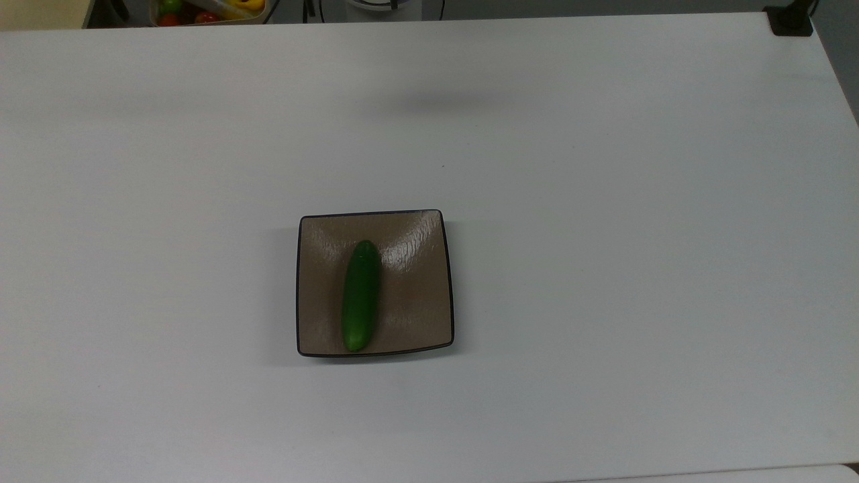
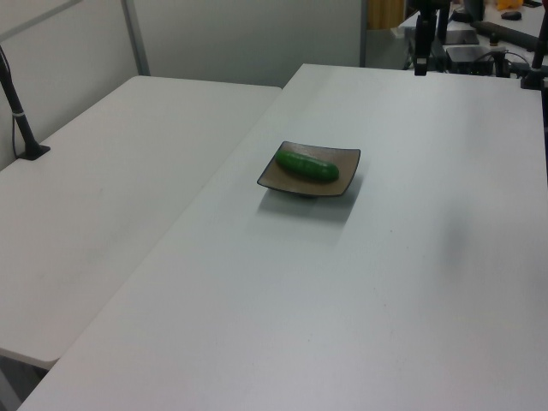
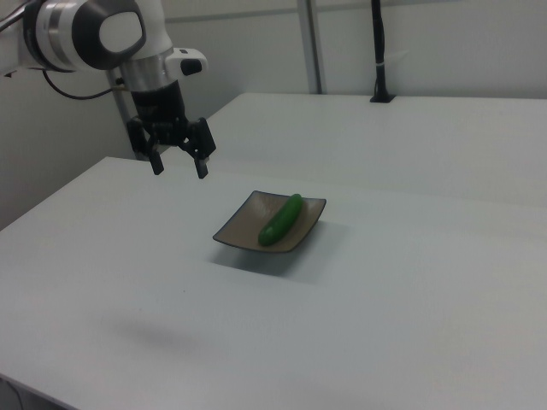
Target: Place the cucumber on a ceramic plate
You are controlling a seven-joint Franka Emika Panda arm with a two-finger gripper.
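Smooth dark-green cucumber (image 1: 361,296) on glossy brown ceramic plate (image 1: 419,315)

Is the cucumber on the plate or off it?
On it: the cucumber lies flat inside the ceramic plate, within its rim, nothing holding it.

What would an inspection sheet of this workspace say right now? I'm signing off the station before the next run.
Surface: white table, bare apart from the plate.
Job's things: cucumber lies flat on the ceramic plate, within its rim.
Clutter: nothing seen on the table.
Grippers: gripper open, empty, raised above the table, apart from the plate.
Cables: dark cables at the top view's upper edge.
Surroundings: bin of colourful items beyond the table; second white table; black post.
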